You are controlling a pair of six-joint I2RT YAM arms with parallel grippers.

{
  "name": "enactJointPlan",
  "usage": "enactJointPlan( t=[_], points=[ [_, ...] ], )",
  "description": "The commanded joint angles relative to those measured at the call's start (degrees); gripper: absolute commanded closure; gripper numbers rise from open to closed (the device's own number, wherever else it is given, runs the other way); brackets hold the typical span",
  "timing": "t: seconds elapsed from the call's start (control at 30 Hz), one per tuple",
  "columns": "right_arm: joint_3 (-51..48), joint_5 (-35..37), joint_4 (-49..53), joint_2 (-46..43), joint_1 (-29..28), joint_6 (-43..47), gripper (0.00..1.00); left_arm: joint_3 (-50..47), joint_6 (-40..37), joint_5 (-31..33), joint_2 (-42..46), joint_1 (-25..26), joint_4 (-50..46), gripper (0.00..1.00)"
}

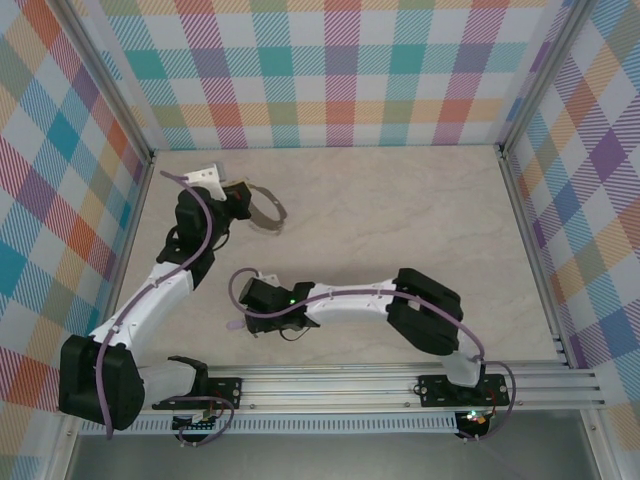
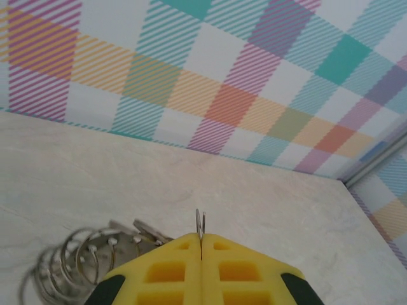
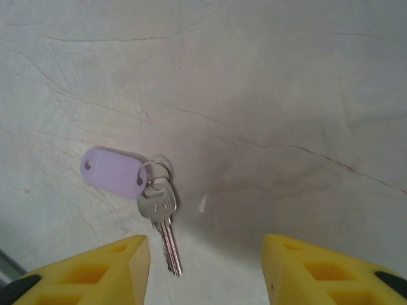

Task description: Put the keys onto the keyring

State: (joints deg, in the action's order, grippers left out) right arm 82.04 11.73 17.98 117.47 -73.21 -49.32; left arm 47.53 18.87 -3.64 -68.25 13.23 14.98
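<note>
The keyring [image 1: 264, 208], a thin silver hoop with small loops along its edge, is held high above the table at the back left. My left gripper [image 2: 201, 241] is shut on its rim, and a thin metal edge [image 2: 200, 222] sticks out between the yellow fingers [image 2: 165, 273], with the small loops [image 2: 82, 257] hanging to the left. The keys [image 3: 160, 210] lie flat on the table: a silver blade on a small split ring with a lilac tag [image 3: 113, 173]. My right gripper [image 3: 206, 270] hovers open over them, the blade tip close to its left finger [image 3: 102, 270]. From above, the lilac tag [image 1: 234, 324] shows beside the right wrist.
Plaid walls [image 1: 330, 70] close the table on three sides, with metal posts [image 1: 520, 200] at the corners. An aluminium rail [image 1: 400, 385] runs along the near edge by both arm bases. Bare marbled tabletop [image 1: 400, 220] lies between the two grippers and to the right.
</note>
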Motion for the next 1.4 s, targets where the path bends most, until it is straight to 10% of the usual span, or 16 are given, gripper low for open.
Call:
enactJointPlan(
  t=[0.0, 0.6, 1.37],
  points=[
    [4.62, 1.22, 3.52, 3.21, -0.42, -0.28, 0.50, 2.18, 2.56, -2.00, -0.11, -2.56, 2.67, 1.00],
    [20.07, 4.44, 11.84, 15.77, -2.46, 3.56, 0.50, 2.19, 4.71, -4.70, 0.02, -5.68, 2.30, 1.00],
    [8.90, 10.03, 9.24, 8.55, -1.88, 1.16, 0.97, 2.26, 5.07, -7.99, 2.55, -5.76, -0.13, 1.00]
  ],
)
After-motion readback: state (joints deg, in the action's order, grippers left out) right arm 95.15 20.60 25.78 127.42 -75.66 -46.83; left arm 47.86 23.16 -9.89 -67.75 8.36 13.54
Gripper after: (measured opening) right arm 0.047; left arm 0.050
